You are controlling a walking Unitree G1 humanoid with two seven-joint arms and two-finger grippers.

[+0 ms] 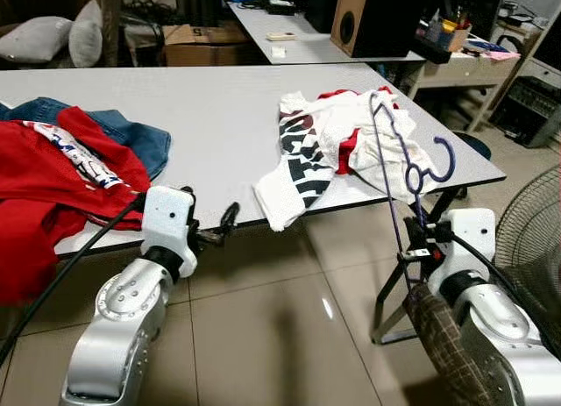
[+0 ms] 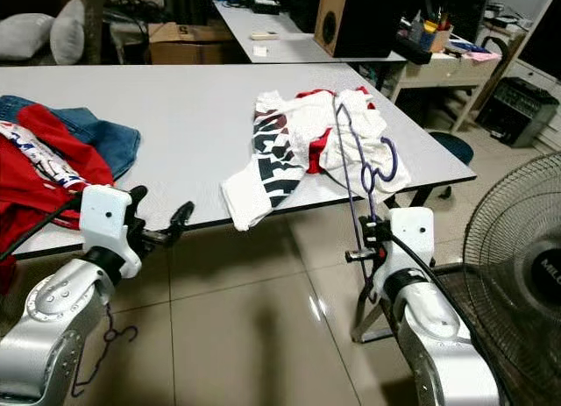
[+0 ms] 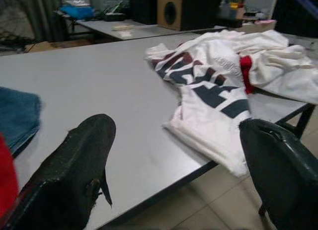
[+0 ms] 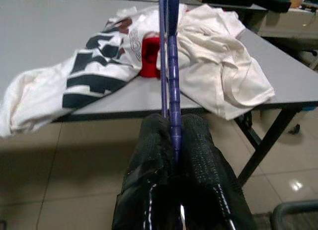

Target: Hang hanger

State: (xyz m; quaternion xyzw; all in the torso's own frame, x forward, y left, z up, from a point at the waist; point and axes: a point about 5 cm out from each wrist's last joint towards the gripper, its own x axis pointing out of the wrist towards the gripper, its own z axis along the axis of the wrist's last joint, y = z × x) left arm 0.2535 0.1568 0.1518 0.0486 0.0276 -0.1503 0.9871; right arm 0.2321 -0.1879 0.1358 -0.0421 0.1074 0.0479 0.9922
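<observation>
Below table edge — right end effector (image 4: pixel 174 140) pinching purple hanger (image 1: pixel 399 156), grip point hidden.

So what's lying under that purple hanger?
The purple hanger, clamped in the right gripper, rises over a white shirt with red trim on the grey table. What's beneath the shirt is hidden.

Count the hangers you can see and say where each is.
2. One purple hanger is clamped in the right hand, its hook over the white shirt at the table's near right corner; another hangs low by the left arm. Others may lie hidden under clothes.

right hand (image 1: pixel 419 235) grips purple hanger (image 1: pixel 399 143) | white shirt (image 1: pixel 337 147) on table (image 1: pixel 210 108)
</observation>
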